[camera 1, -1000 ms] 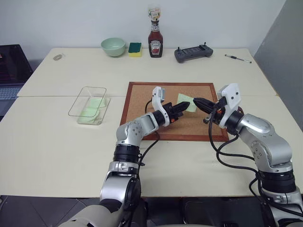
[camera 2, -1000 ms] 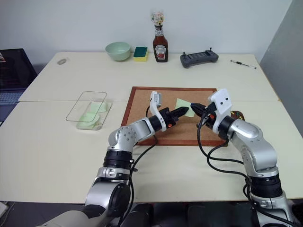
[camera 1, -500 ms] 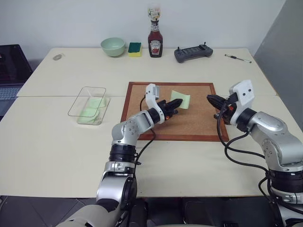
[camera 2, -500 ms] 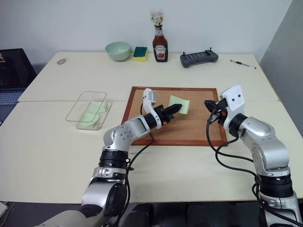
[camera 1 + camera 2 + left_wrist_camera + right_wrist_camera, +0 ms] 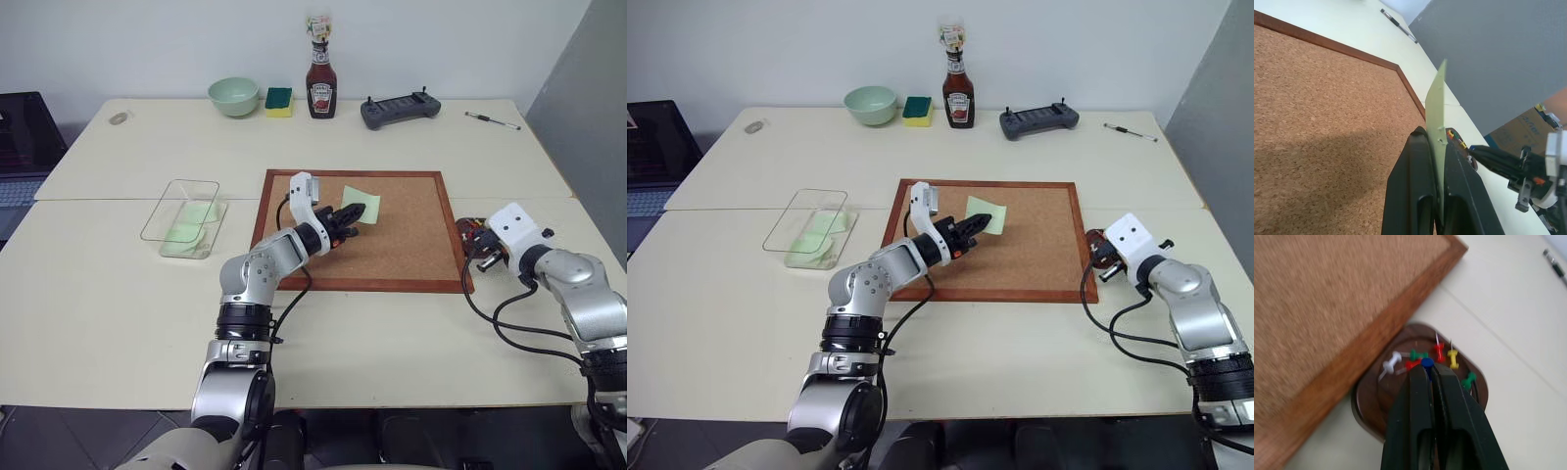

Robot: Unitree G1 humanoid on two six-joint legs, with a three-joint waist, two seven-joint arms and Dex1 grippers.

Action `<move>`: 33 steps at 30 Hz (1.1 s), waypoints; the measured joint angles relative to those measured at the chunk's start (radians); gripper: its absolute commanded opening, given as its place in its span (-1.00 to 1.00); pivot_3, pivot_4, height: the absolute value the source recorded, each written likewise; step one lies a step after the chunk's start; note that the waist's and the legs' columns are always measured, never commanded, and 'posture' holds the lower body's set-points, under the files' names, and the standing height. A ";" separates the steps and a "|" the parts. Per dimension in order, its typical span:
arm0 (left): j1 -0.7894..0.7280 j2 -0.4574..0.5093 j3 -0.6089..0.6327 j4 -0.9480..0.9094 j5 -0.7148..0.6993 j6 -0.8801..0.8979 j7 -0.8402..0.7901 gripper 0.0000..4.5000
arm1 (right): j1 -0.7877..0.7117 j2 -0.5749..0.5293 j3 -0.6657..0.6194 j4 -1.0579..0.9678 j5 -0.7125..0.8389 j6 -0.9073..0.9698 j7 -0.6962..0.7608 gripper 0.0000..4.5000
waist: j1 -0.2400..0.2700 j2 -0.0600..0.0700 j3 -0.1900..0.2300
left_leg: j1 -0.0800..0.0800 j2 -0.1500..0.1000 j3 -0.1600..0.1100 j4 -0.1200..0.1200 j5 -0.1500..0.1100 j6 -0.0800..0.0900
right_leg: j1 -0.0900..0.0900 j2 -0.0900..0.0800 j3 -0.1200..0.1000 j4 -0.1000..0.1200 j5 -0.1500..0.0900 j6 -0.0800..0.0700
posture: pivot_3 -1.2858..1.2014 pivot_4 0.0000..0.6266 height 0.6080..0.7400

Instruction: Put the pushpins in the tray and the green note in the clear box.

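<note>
— Cream worktop point(image 5: 118, 284): what's on it?
— One wood-framed corkboard point(image 5: 411, 245); left end effector point(image 5: 355, 214) pinches one pale green paper note point(image 5: 361, 203) above it. One clear plastic box point(image 5: 186, 217) sits left.
— Pins?
— Right end effector point(image 5: 1430, 368) grips one blue-headed pushpin point(image 5: 1426, 363) over one dark red tray point(image 5: 1374, 399); six coloured pins inside.

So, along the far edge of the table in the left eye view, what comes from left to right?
Mint green bowl → sponge → ketchup bottle → dark controller → pen.
</note>
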 measured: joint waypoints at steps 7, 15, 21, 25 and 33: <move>0.005 0.000 0.000 -0.019 -0.002 0.001 0.002 -1.00 | -0.016 0.025 -0.002 0.052 -0.016 -0.010 0.001 -0.46 | 0.000 0.000 0.000 | 0.000 0.000 0.000 0.000 0.000 0.000 | 0.000 0.000 0.000 0.000 0.000 0.000 | 0.03 -0.52 1.00; 0.009 0.000 0.000 -0.019 -0.002 0.002 0.002 -1.00 | -0.025 0.026 -0.020 0.053 -0.017 -0.009 -0.002 0.39 | 0.000 0.000 0.000 | 0.000 0.000 0.000 0.000 0.000 0.000 | 0.000 0.000 0.000 0.000 0.000 0.000 | 0.03 -0.52 1.00; 0.009 0.000 0.000 -0.019 -0.002 0.002 0.002 -1.00 | -0.030 0.020 -0.037 0.019 -0.014 0.022 0.009 0.39 | 0.000 0.000 0.000 | 0.000 0.000 0.000 0.000 0.000 0.000 | 0.000 0.000 0.000 0.000 0.000 0.000 | 0.03 -0.52 1.00; 0.006 0.001 0.002 -0.019 -0.002 0.002 0.001 -1.00 | -0.041 -0.008 -0.071 -0.023 -0.013 0.048 0.024 0.39 | 0.001 0.000 0.000 | 0.000 0.000 0.000 0.000 0.000 0.000 | 0.000 0.000 0.000 0.000 0.000 0.000 | 0.03 -0.52 1.00; -0.012 0.002 0.003 -0.019 -0.004 0.002 0.002 -1.00 | -0.046 -0.014 -0.106 -0.073 0.040 0.094 0.083 0.39 | 0.001 0.000 0.000 | 0.000 0.000 0.000 0.000 0.000 0.000 | 0.000 0.000 0.000 0.000 0.000 0.000 | 0.03 -0.52 1.00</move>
